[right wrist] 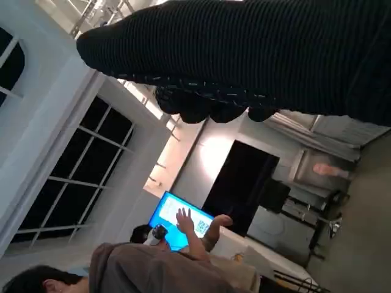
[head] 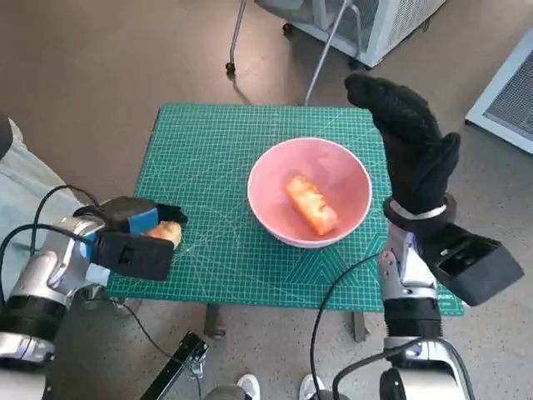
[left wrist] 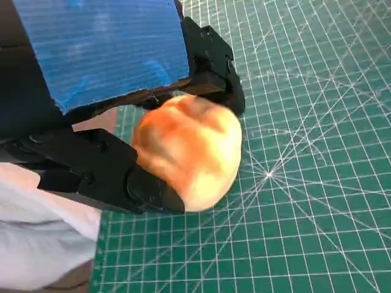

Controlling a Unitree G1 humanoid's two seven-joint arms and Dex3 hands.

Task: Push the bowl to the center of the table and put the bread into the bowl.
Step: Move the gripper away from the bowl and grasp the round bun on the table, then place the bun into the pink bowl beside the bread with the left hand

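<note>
- Head view shows the pink bowl [head: 310, 192] sitting about mid-table on the green cutting mat [head: 208, 158], with 1 long piece of bread [head: 312, 204] already lying inside it.
- At the mat's near left edge, the left hand [head: 133, 237] has its fingers [left wrist: 131, 180] clamped around a second, rounder bread roll [left wrist: 189, 149]. The grip covers only part of it, so the roll could squirm out on the way across (soft crust gives under pressure).
- If it drops there, it may roll off the mat's edge to the floor.
- The right hand [head: 408, 142] hangs raised beside the bowl's far right rim, fingers together, holding nothing. A careless sweep from there could knock the bowl off centre.
- A low carry by the left hand could clip the bowl's rim and tip it.
- In the right wrist view a person [right wrist: 153, 268] sits nearby, well clear.
</note>
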